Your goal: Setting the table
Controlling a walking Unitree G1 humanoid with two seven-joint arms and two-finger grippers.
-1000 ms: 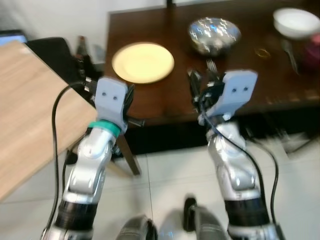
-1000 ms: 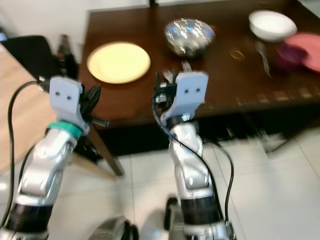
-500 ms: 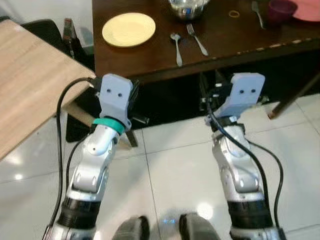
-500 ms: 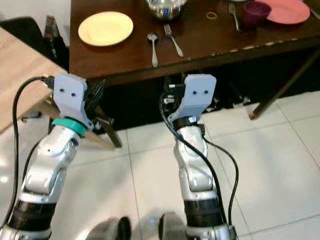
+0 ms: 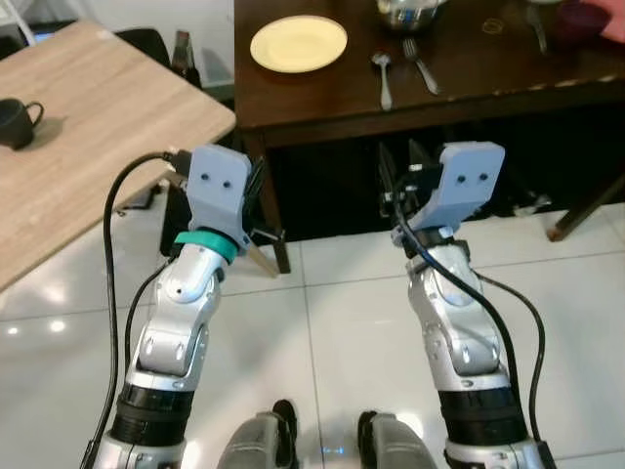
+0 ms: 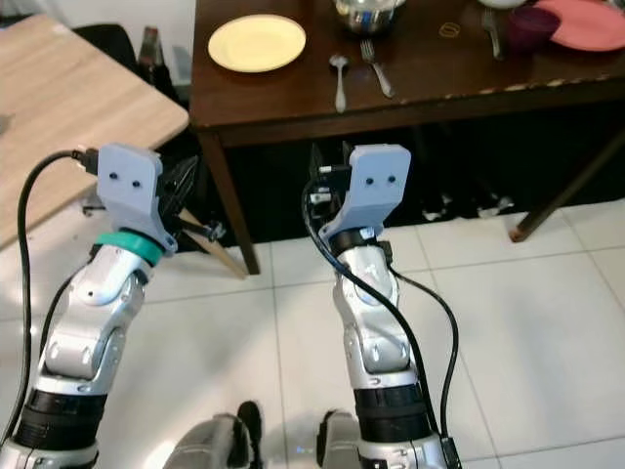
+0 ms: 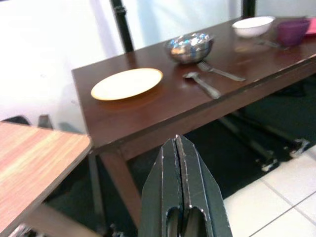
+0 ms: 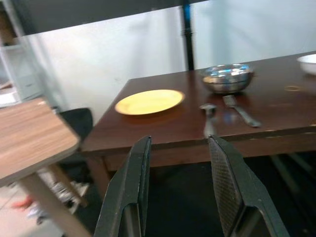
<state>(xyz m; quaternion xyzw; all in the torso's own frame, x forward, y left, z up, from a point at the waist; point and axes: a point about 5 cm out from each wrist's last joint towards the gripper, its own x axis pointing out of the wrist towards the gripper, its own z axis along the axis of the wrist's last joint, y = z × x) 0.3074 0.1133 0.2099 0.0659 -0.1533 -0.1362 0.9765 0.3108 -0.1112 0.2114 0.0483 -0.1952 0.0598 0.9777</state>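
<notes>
Room: white tiled floor (image 5: 332, 293), dark wooden table (image 5: 322, 93) at 12 o'clock, light wooden table (image 5: 88, 117) at 10 o'clock bearing a black cup (image 5: 17, 122).
Change: the camera has swung; the light table's cup has come into sight.
Head views: yellow plate (image 6: 257, 42), spoon (image 6: 339, 78) and fork (image 6: 376, 66) near the dark table's edge.
Left wrist: left gripper (image 7: 178, 148) fingers pressed together, holding nothing.
Right wrist: right gripper (image 8: 178, 148) fingers apart, empty; steel bowl (image 8: 227, 77) at 1 o'clock.
</notes>
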